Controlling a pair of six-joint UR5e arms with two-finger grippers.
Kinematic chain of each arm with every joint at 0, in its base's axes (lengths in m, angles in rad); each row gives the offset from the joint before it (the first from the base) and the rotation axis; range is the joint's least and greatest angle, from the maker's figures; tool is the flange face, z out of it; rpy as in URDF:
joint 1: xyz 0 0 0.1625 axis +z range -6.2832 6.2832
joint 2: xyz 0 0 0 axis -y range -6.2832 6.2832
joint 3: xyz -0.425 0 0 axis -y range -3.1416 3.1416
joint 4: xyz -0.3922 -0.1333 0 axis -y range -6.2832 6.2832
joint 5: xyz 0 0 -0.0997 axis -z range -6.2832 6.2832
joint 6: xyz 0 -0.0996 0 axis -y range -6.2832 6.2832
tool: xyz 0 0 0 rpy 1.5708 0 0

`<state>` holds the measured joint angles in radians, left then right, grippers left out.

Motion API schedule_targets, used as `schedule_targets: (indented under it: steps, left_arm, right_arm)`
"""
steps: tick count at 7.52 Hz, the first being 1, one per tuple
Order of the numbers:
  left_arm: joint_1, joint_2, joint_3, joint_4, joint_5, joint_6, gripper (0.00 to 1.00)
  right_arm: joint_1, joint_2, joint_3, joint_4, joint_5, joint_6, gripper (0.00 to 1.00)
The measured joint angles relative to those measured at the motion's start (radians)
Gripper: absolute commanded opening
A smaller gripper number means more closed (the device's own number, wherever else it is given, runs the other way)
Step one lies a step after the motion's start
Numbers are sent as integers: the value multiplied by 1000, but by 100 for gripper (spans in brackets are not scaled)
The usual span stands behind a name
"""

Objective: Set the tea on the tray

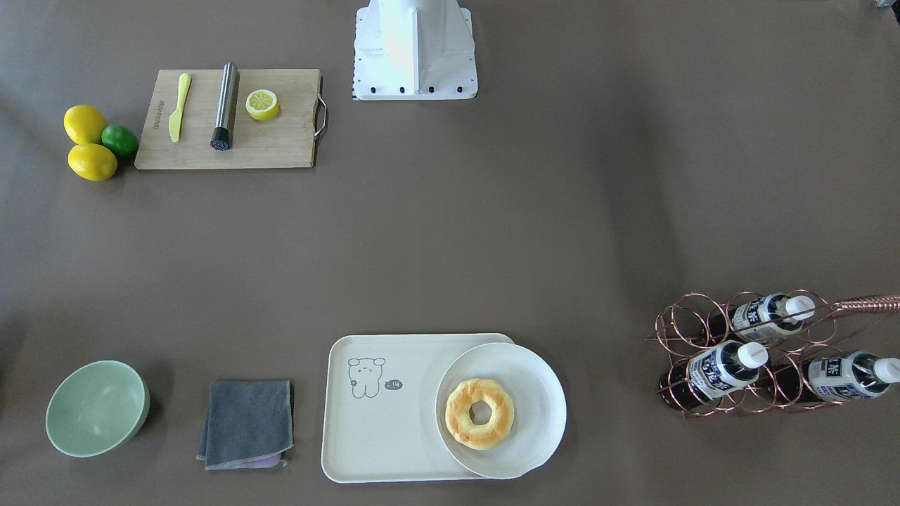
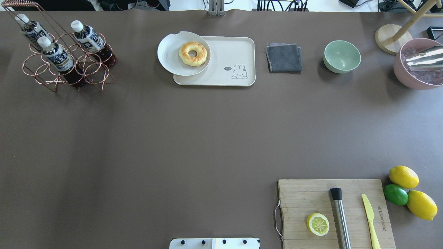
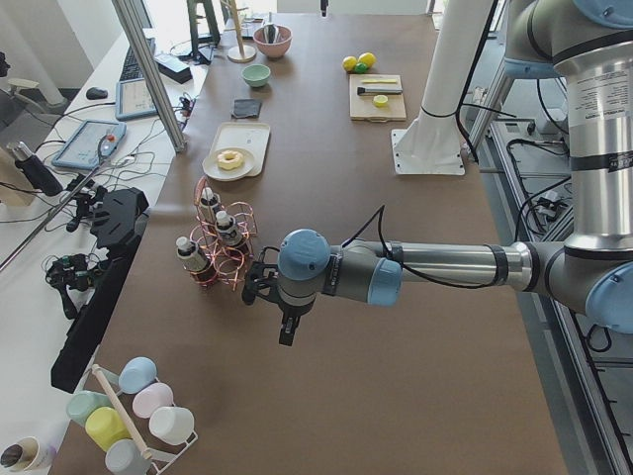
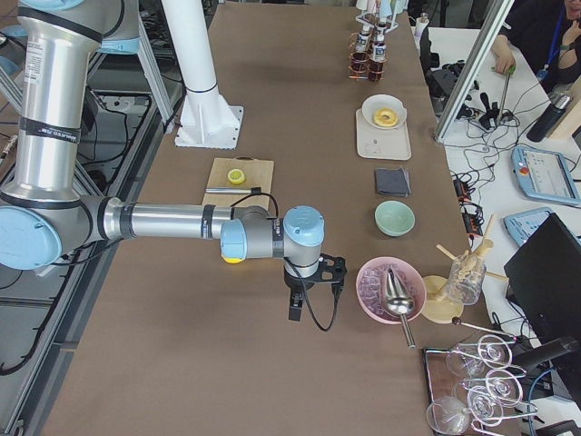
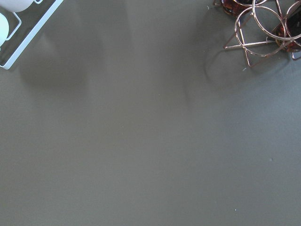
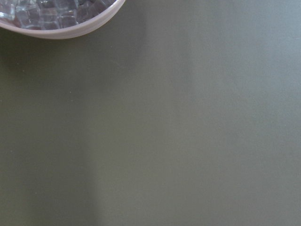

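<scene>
Three alike tea bottles stand tilted in a copper wire rack [image 2: 65, 65] at the far left of the table: one [image 2: 55, 55] in front, one [image 2: 88, 36] to its right, one [image 2: 29, 29] behind. They also show in the front-facing view [image 1: 728, 365]. The cream tray [image 2: 235, 48] with the line-drawn animal lies far centre; a white plate [image 2: 169, 55] with a doughnut [image 2: 192, 53] overlaps its left end. My left gripper [image 3: 254, 288] hovers beside the rack, and I cannot tell its state. My right gripper [image 4: 332, 268] hovers near a pink bowl, state also unclear.
A grey cloth [image 2: 283, 57] and a green bowl [image 2: 342, 56] lie right of the tray. A pink bowl of ice [image 2: 418, 64] stands far right. A wooden cutting board [image 2: 335, 211] holds a lemon half, a steel cylinder and a yellow knife; lemons and a lime [image 2: 396, 194] lie beside it.
</scene>
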<state>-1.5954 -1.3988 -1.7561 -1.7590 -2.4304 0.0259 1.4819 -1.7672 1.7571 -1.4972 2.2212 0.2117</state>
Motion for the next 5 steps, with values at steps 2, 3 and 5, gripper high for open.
schedule_targets:
  steps: [2, 3, 5]
  left_arm:
    - [0, -3, 4, 3, -2, -1, 99]
    - [0, -3, 7, 3, -8, -1, 99]
    - [0, -6, 15, -18, -10, 1, 99]
  right_arm:
    - [0, 0, 1, 0, 0, 0, 100]
    - [0, 0, 2, 0, 0, 0, 100]
    - [1, 0, 2, 0, 6, 0, 100]
